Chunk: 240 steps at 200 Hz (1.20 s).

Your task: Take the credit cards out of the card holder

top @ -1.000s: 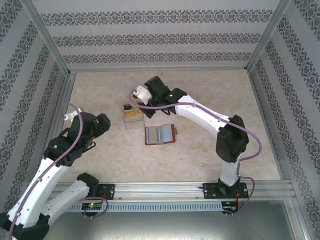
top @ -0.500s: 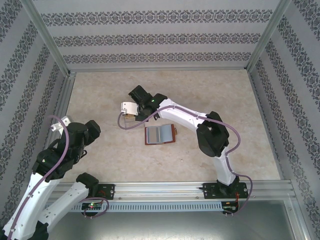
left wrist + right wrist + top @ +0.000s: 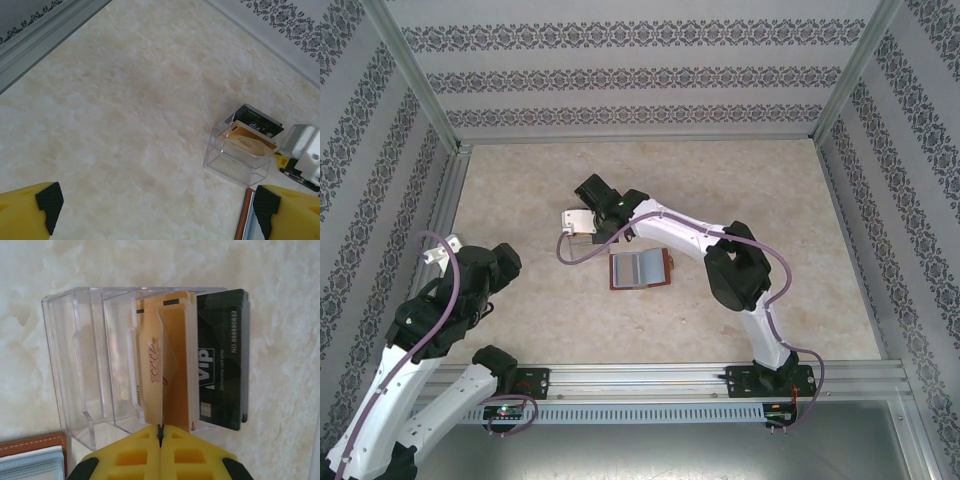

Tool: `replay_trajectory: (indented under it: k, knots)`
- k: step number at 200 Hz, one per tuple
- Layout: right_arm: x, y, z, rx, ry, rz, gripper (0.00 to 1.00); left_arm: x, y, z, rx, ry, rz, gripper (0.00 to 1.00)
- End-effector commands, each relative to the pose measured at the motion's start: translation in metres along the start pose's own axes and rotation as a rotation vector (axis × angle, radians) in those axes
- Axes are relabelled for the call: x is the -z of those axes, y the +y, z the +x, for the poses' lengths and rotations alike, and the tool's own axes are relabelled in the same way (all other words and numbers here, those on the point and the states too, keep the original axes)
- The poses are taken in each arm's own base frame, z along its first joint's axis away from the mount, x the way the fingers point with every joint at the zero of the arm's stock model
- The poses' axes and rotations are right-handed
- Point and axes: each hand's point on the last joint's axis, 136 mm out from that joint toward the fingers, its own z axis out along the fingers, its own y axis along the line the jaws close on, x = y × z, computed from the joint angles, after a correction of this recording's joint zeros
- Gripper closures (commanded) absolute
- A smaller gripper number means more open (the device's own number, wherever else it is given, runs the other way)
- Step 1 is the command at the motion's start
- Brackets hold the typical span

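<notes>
**While the brown folder lies open, my right gripper works at the clear box**

Because the brown folder (image 3: 666,264) is spread flat and face-up near the middle of the table (image 3: 770,200), its bluish inside is open to a reach from above. Its plastic sleeves (image 3: 634,268) show there as pale blue-grey strips. I judge that none of the credit cards is out yet.

My right gripper (image 3: 160,432) is at the card holder. It hangs over this clear box (image 3: 75,365), which stands just beyond the folder's far left corner. Its yellow fingers are pressed together, and the thin edge of an orange card (image 3: 152,365) runs straight into the seam between them. From that I judge that I am pinching this card by its top edge. The card stands in a slot of the box, next to a black card (image 3: 220,355). The slots keep cards on edge, which gives two fingers a rim to nip. From my right wrist, a brown corner of the folder sits at the lower left, close beside the box.

My left gripper (image 3: 156,207) is spread wide and holds nothing. It hovers over bare table, well to the left of the box and the folder. I take that as leaving the right arm room.

For the task, the right fingers need to draw the orange card out of the clear box.
</notes>
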Motion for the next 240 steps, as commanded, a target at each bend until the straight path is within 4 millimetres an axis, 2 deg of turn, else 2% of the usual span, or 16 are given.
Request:
replay_trajectory:
  k: [1, 98, 112, 141, 155, 197, 240]
  knots:
    - [-0.007, 0.004, -0.01, 0.026, -0.01, -0.004, 1.0, -0.001, 0.013, 0.002, 0.0, -0.004, -0.053, 0.0]
    - [-0.024, 0.003, -0.006, 0.006, 0.023, 0.033, 0.97, -0.002, 0.012, 0.005, -0.004, 0.005, -0.046, 0.0]
    - [-0.025, 0.001, -0.005, -0.001, 0.029, 0.047, 0.91, -0.002, 0.012, 0.005, -0.004, 0.006, -0.046, 0.0]
    - [-0.024, -0.007, -0.006, -0.012, 0.031, 0.082, 0.89, -0.002, 0.012, 0.005, -0.007, 0.008, -0.044, 0.0]
    - [-0.024, -0.01, -0.006, -0.022, 0.032, 0.097, 0.78, -0.003, 0.012, 0.006, -0.007, 0.01, -0.043, 0.0]
    - [-0.025, -0.021, -0.007, -0.051, 0.038, 0.146, 0.76, -0.003, 0.011, 0.007, -0.008, 0.012, -0.037, 0.0]
    - [-0.028, -0.021, -0.008, -0.068, 0.035, 0.149, 0.72, -0.004, 0.011, 0.009, -0.008, 0.018, -0.032, 0.0]
